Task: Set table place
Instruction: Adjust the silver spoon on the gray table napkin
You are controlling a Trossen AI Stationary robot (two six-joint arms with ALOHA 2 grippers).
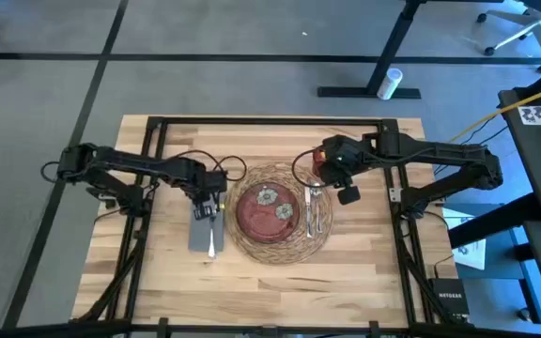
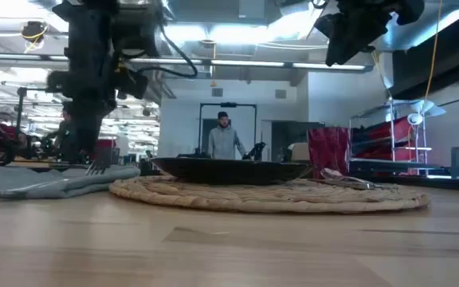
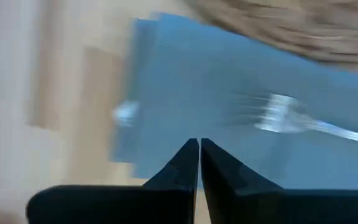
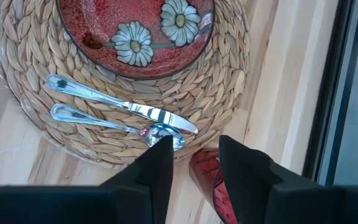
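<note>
Silver fork (image 1: 212,239) lies lengthwise on gray rectangular napkin (image 1: 201,231), tines toward far bench (image 1: 364,263) edge. Left gripper (image 3: 199,152) clenched, empty, above it. Right gripper (image 4: 194,155) released over small red cup (image 4: 205,177).

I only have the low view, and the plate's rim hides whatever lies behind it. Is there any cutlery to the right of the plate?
Observer: Yes. A knife and a spoon lie side by side on the woven mat, beside the plate.
Operator: Is the left gripper holding the fork?
Observer: No. The left gripper is shut and empty above the gray napkin; the fork lies on that napkin.
Operator: And the cup?
Observer: The red cup sits just off the mat's edge, below the open right gripper.
</note>
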